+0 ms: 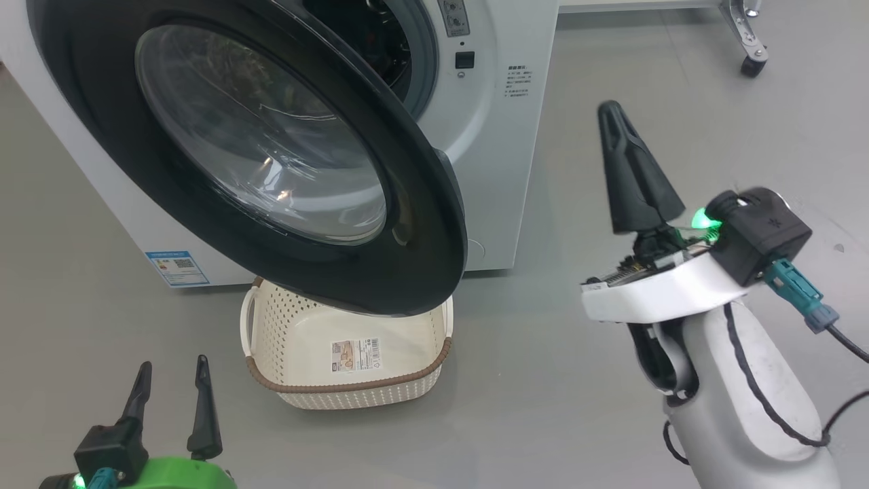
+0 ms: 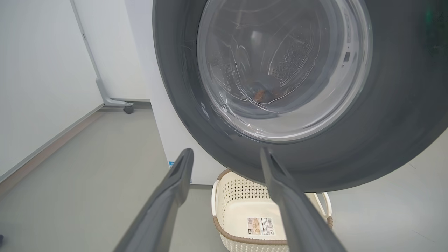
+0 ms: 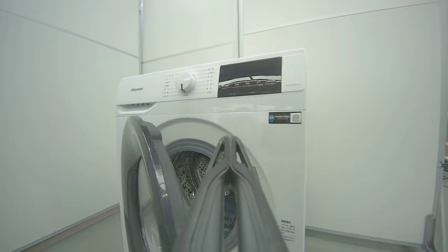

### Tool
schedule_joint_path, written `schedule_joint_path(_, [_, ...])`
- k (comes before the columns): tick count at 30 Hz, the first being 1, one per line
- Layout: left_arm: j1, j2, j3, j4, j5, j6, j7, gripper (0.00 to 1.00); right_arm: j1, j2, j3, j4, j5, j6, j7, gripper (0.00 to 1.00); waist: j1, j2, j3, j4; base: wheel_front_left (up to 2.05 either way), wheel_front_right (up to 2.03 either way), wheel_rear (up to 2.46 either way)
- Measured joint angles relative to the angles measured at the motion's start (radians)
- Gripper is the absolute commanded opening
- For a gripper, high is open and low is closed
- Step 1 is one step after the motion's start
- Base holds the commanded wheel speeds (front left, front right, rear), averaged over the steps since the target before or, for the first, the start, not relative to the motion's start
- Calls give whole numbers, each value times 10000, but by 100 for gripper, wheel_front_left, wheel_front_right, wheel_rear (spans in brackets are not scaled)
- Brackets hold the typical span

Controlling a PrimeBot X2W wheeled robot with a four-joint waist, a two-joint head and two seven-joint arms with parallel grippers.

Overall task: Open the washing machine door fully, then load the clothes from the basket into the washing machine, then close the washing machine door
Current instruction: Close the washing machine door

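Note:
The washing machine [image 1: 495,136] stands white at the top of the head view. Its glossy black door [image 1: 421,224] hangs partly open, swung out over the basket [image 1: 353,394]. The cream basket sits on the floor with just a barcode sticker inside. Through the door's glass, a small dark bundle of clothes with orange-brown marks [image 2: 262,93] lies in the steel drum [image 3: 187,171]. My left gripper [image 1: 173,363] is open and holds nothing, low at the left, pointing at the door [image 2: 385,140] and basket [image 2: 245,241]. My right gripper [image 1: 609,109] is shut, raised to the right of the door.
A blue label [image 1: 176,268] marks the washer's lower left corner. A wheeled metal frame leg [image 1: 753,64] stands at the back right, another castor [image 2: 128,108] at the washer's other side. White wall panels [image 3: 367,105] enclose the space. Grey floor lies around the basket.

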Motion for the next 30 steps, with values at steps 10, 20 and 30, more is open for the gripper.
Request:
schedule_joint_path(10, [-35,-295,-111,-35,184,-274,0,100,-523,75,2247,775,161,0,-8,0,0,0,74,517,0,0,0])
schedule_joint_path(20, [-63,-495,-54,-109,180,-431,0,100,-179,36,2504,2499,259,0,-8,0,1,0,375,1244,0,0,0])
schedule_joint_path(30, [-556,-571,-71,-305,178,-623,0,100,-591,-180,2136,3177,295,0,-6,0,1,0,930,1753,0,0,0])
